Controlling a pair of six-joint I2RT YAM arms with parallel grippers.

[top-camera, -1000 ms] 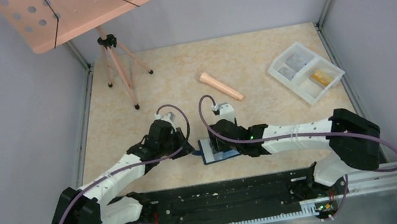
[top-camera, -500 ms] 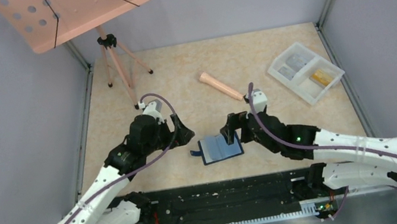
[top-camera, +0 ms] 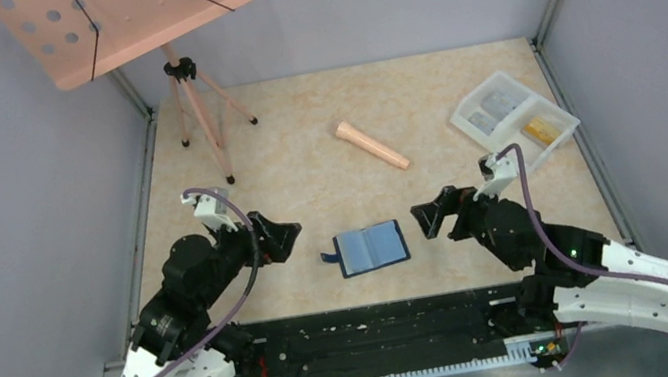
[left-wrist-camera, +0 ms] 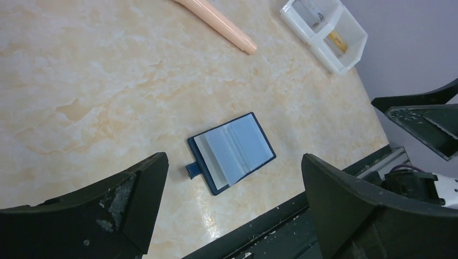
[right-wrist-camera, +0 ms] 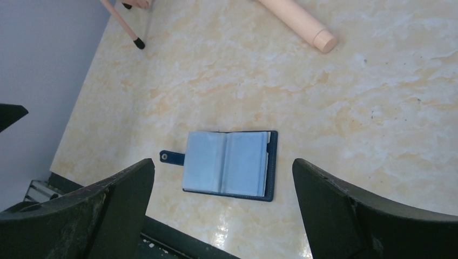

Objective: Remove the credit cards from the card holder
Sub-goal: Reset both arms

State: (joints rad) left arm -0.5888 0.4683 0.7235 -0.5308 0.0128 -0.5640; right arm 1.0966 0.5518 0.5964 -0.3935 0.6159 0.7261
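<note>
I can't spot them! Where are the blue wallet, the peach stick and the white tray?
card holder (top-camera: 372,247): top view, on the middle fold of its open blue pockets.
peach stick (top-camera: 371,145): top view, on the middle of its length.
white tray (top-camera: 486,147): top view, on its near left wall.

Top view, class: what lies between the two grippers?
The open card holder lies flat between the left gripper and the right gripper, touching neither. The top view shows this best.
</note>
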